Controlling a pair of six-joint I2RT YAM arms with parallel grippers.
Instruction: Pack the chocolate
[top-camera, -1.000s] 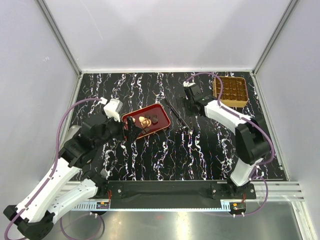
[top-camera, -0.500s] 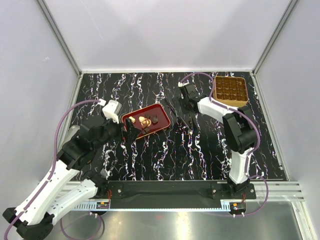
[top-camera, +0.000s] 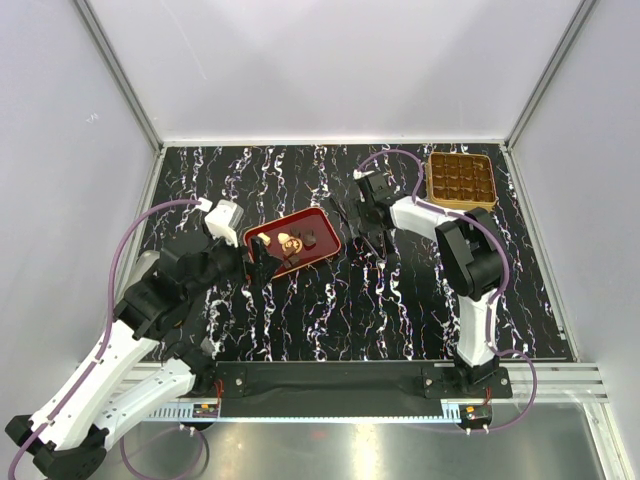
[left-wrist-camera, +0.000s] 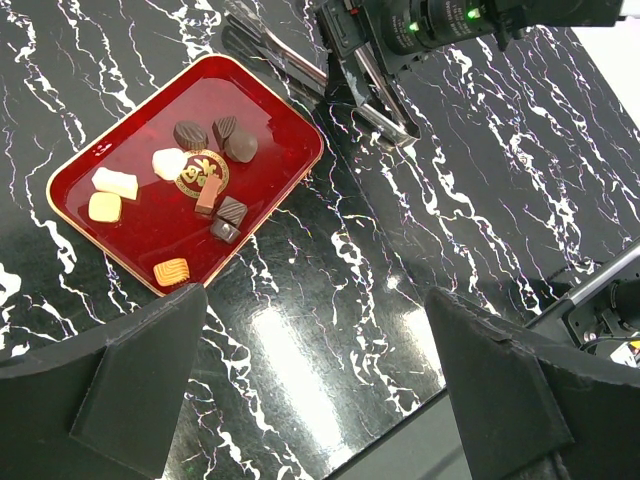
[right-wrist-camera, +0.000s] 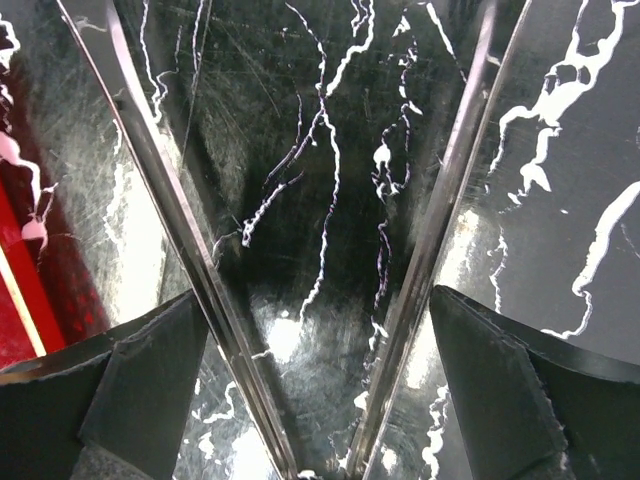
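The chocolate (left-wrist-camera: 205, 178) is several small lumps, cream, tan and dark brown, lying in a red tray (left-wrist-camera: 255, 105); the lumps also show in the top view (top-camera: 290, 242). My left gripper (left-wrist-camera: 315, 300) is open and empty, above the table at the tray's near edge (top-camera: 262, 262). My right gripper (right-wrist-camera: 315, 298) is open and low over metal tongs (right-wrist-camera: 160, 180) lying right of the tray (top-camera: 358, 225). Both tong arms run between its fingers. The golden box (top-camera: 461, 180) with its grid of compartments stands at the back right.
The red tray (top-camera: 325, 232) lies left of the table's middle on the black marbled top. The right arm (top-camera: 430, 215) reaches across from the right, in front of the golden box. White walls close in the table on three sides.
My right gripper has swung left, away from the golden box, and come down over the tongs. My left arm has hardly moved.
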